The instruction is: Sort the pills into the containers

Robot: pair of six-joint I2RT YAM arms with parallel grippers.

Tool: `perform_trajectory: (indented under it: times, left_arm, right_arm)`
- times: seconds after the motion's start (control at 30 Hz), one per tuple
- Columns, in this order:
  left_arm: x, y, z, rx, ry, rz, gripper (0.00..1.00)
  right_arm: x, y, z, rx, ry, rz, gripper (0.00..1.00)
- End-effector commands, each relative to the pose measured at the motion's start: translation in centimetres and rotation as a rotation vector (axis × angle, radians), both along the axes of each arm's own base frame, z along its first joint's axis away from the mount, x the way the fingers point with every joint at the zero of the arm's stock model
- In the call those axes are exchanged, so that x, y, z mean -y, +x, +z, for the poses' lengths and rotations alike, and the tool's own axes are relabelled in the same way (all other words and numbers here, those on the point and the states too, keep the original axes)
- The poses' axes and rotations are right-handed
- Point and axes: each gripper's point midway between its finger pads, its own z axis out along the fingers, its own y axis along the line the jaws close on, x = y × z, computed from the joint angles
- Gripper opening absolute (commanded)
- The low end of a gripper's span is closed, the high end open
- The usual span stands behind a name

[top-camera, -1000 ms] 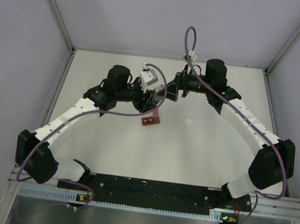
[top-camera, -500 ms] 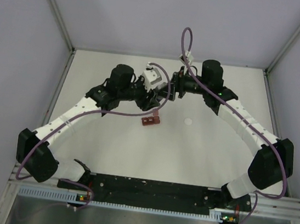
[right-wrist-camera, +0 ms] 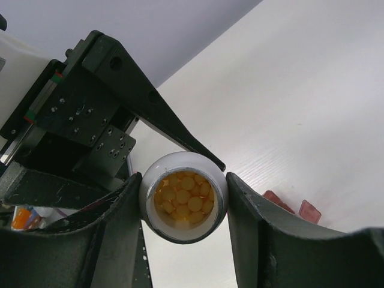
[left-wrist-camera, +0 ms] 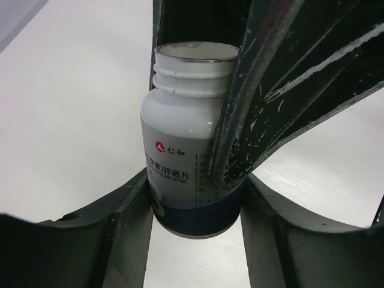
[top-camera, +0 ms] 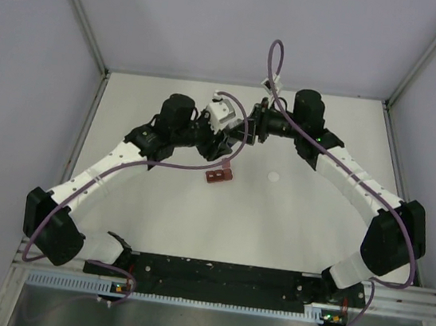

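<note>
We log one white bottle [left-wrist-camera: 180, 144], label 仁和, yellow pills [right-wrist-camera: 183, 195] inside, clamped in left gripper [left-wrist-camera: 195, 201]; right gripper [right-wrist-camera: 183, 207] flanks its mouth, grip unclear

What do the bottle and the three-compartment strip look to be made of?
Bottle: probably white plastic, glossy, with moulded neck threads and a printed label. Strip: seemingly red-brown plastic, slightly translucent in the right wrist view; too small to be sure.

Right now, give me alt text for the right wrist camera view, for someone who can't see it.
An open white bottle full of yellow pills faces the camera between the right gripper's two dark fingers. The left gripper holds it from the upper left, and red-brown containers peek out on the white table.
</note>
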Motion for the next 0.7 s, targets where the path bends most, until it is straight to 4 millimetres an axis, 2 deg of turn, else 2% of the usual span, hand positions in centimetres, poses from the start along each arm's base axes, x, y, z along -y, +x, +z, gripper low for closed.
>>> perform_trajectory:
  times: [0.0,0.47,0.67]
  left_arm:
    - [0.4,0.5,4.1,0.134,-0.065,-0.003,0.21]
    - [0.8,1.4,7.5,0.148,-0.135,0.030,0.59]
    - [1.0,1.4,8.6,0.142,-0.164,0.035,0.66]
  right_arm:
    - [0.4,0.0,2.2,-0.021,0.078,-0.020,0.09]
    - [2.0,0.1,3.4,-0.081,0.180,-0.022,0.03]
    - [1.9,-0.4,4.0,-0.087,0.210,-0.002,0.01]
